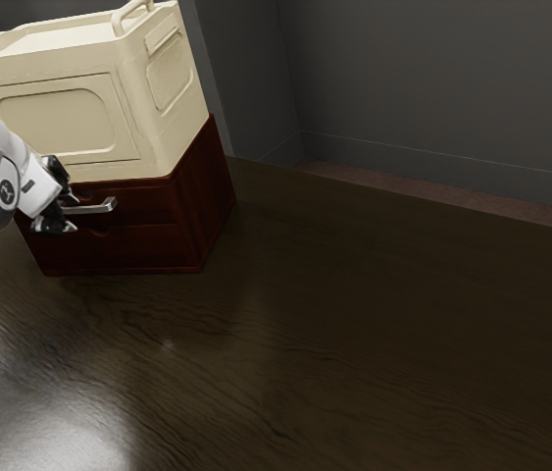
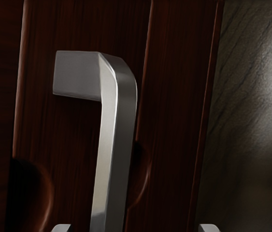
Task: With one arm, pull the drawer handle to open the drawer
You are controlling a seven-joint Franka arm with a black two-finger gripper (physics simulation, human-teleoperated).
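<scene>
The silver handle is on the upper drawer of the dark red cabinet, far off at the exterior view's left; that drawer looks shut. Around the handle stands the gripper, fingers well apart – the bar lies between them, unclamped. A cream box rests on the cabinet – the dark wooden table reaches near and right, a grey wall beyond
</scene>
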